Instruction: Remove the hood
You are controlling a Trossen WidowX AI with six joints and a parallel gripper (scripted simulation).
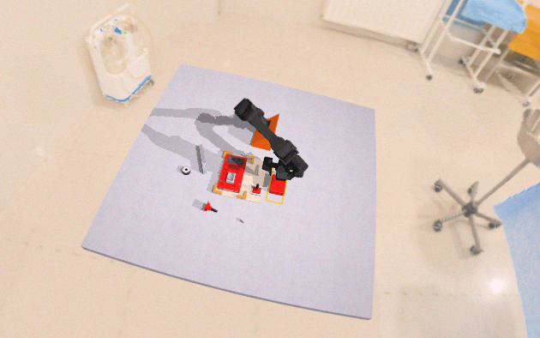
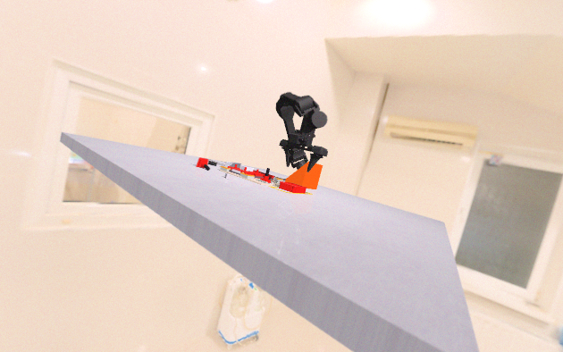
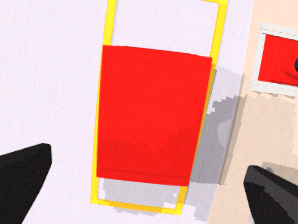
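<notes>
The red hood [image 1: 278,185] [image 2: 292,188] [image 3: 152,110] lies flat on the table within the yellow outlined area [image 1: 274,202] [image 3: 135,207]. Its upper corners in the wrist view reach over the outline's side lines; bare table shows inside the outline beyond both ends. My gripper [image 1: 276,169] [image 2: 301,167] [image 3: 149,165] is open and empty above the hood, its fingertips wide to either side and apart from it. The red toy car body [image 1: 237,184] sits beside the area, between orange corner marks.
A cream board [image 1: 253,196] carries a small red part with a black knob [image 1: 256,189]. An orange wedge [image 1: 261,141] [image 2: 311,179] stands behind. A grey bar [image 1: 201,159], a small wheel [image 1: 185,170] and a red-and-black tool [image 1: 208,207] lie on the car's far side.
</notes>
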